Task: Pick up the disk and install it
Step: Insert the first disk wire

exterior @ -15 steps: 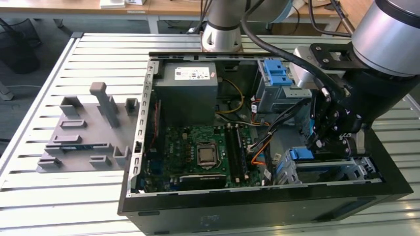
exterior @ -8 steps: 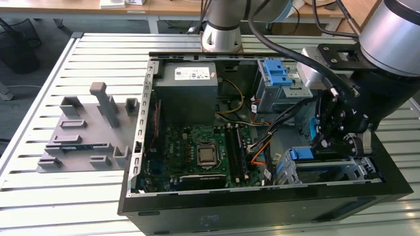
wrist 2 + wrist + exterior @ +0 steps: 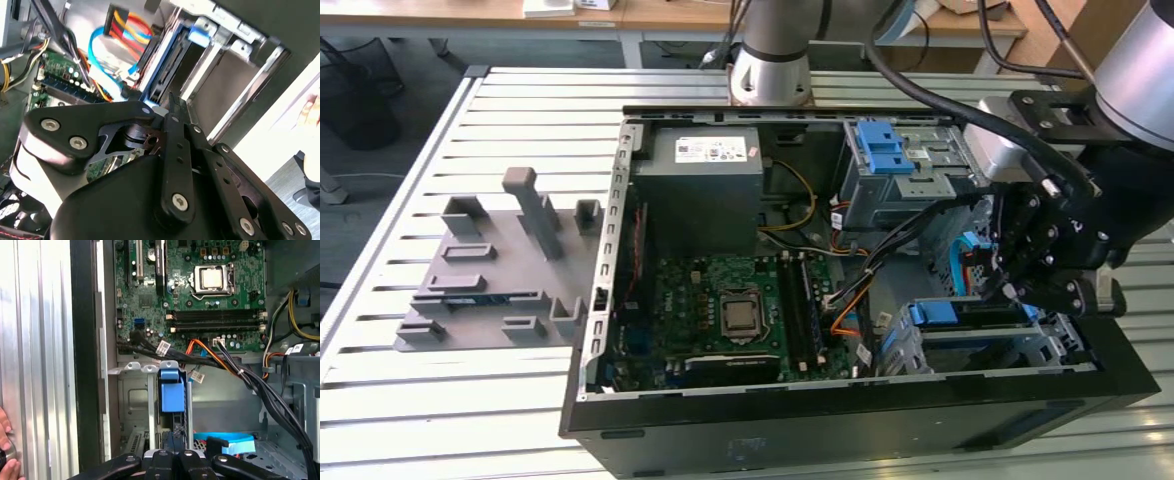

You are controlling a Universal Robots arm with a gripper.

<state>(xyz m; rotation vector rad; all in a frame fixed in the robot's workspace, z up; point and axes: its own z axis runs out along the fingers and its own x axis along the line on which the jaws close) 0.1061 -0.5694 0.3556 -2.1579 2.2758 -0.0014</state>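
We see the gripper (image 3: pixel 1027 290) low over the disk (image 3: pixel 977 312) in its metal bay (image 3: pixel 1047 345); its jaws look pressed together.

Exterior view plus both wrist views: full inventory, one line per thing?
PC case: 1, black, open, lying on the slatted table.
Table: 1, silver slats, under everything.
Motherboard: 1, green, on the case floor, bare CPU in the middle.
Power supply: 1, grey with a white sticker, far end of the case.
Drive cage: 1, grey metal with a blue latch, far corner at the exterior view's right.
Disk: 1, blue-framed, sitting in the bay by the gripper.
Cables: several, black, orange, yellow, crossing the case.
Fixture: 1, grey, with slots and posts, on the table at the exterior view's left.
Person's hand: 1, at the table edge.
Arm base: 1, silver, beyond the case.
Gripper: 1, black, above the disk bay.
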